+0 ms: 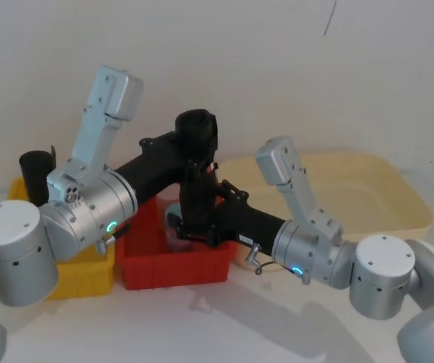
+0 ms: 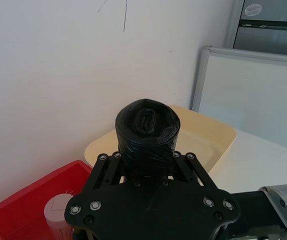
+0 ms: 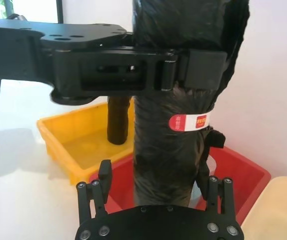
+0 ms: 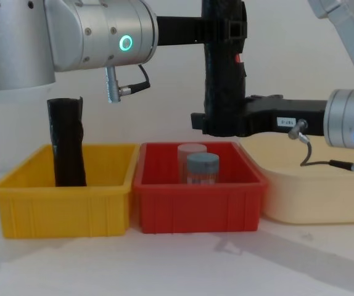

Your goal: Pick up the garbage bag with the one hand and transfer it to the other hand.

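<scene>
The garbage bag (image 4: 223, 74), a tall black roll with a red-and-white label (image 3: 189, 121), hangs upright above the red bin (image 4: 198, 203). My left gripper (image 4: 223, 31), on the green-ringed arm, is shut on the bag near its top (image 2: 147, 125). My right gripper (image 4: 223, 123), on the blue-ringed arm, sits at the bag's lower part. In the right wrist view its fingers (image 3: 103, 175) stand on either side of the bag (image 3: 168, 150) with a gap on one side, so it is open.
A yellow bin (image 4: 60, 209) on the left holds a plain black roll (image 4: 66, 148). Two capped containers (image 4: 201, 169) stand in the red bin under the bag. A cream tub (image 4: 312, 197) is at the right, and a wall is close behind.
</scene>
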